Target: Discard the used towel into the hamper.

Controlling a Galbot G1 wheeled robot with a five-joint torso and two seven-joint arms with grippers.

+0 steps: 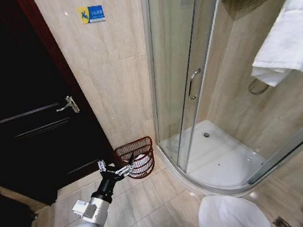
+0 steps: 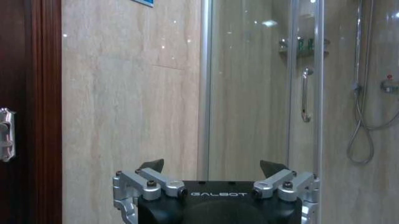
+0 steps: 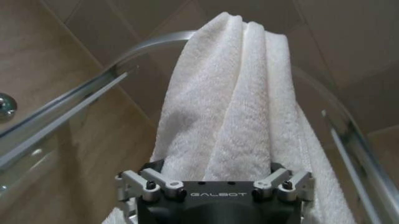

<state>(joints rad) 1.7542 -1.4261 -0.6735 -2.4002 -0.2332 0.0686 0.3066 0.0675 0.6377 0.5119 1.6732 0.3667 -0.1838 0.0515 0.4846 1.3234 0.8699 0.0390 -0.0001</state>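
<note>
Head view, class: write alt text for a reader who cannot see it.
In a tiled bathroom, the robot's left gripper reaches out, fingers open, well above a small reddish-brown hamper on the floor between a dark door and a glass shower enclosure. A white towel hangs at upper right.

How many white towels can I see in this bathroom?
1. One white towel hangs high by the shower, with the right gripper at it. Others may be hidden.

Left gripper [image 1: 116,169] open, arm extended.
</note>
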